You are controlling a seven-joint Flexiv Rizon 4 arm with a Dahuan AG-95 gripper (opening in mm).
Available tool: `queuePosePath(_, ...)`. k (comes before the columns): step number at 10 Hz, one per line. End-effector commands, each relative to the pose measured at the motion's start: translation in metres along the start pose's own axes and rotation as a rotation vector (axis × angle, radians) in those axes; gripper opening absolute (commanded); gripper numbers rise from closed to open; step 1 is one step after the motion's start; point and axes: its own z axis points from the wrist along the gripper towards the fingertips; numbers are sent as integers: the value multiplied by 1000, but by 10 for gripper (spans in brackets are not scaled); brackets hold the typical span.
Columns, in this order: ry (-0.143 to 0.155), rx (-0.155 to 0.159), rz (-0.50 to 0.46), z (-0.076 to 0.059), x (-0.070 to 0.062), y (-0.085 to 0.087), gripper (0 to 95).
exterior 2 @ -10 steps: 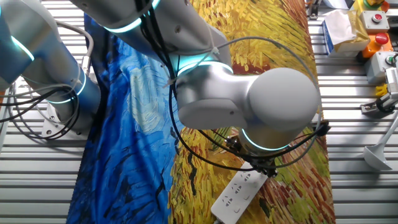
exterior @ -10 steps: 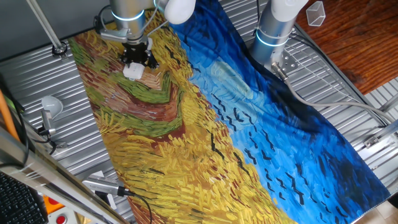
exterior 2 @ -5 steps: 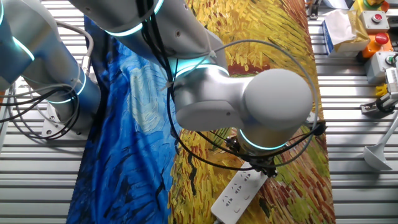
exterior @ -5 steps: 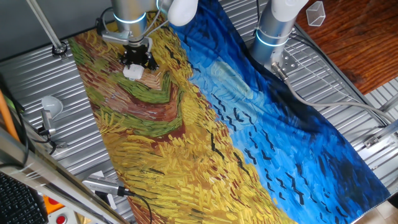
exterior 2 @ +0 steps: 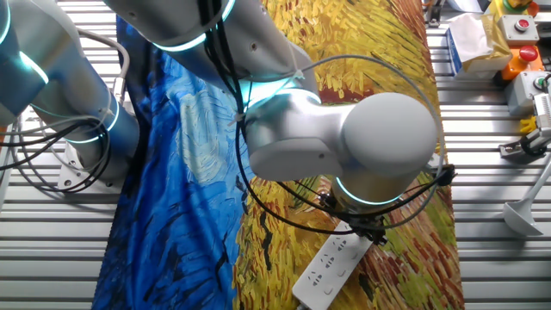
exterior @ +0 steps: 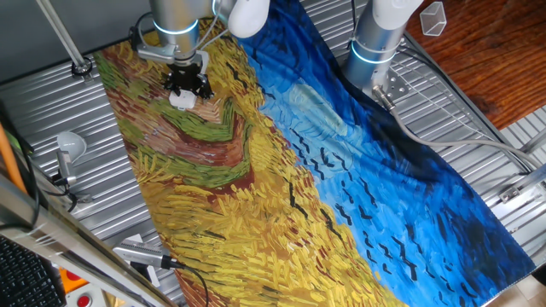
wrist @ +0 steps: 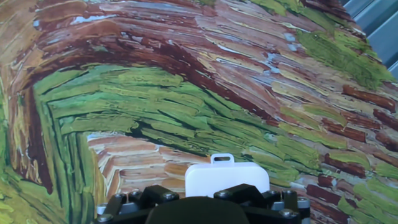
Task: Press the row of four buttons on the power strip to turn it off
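One power strip [exterior 2: 330, 262] lies on the painted cloth [exterior: 256, 196], its far end directly under the single gripper [exterior: 188, 88]. The fingers are partly open. Individual buttons cannot be counted.

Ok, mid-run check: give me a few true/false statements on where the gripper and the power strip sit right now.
1. The power strip lies on the painted cloth. True.
2. The gripper is over the blue part of the cloth. False: it is over the yellow and green part, right above the strip.
3. The strip is black. False: it is white.
4. In the hand view, the strip's end shows just beyond the gripper body. True.
5. A silver disc on a stem stands on the cloth. False: it stands on the ribbed metal table, beside the cloth.
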Motion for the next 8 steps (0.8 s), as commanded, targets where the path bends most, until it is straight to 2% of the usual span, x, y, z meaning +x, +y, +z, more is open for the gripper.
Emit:
queuePosePath(1,5,0,8,1,-1,-1,760)
queuePosePath(8,4,-5,23,-7,-2,-3,760)
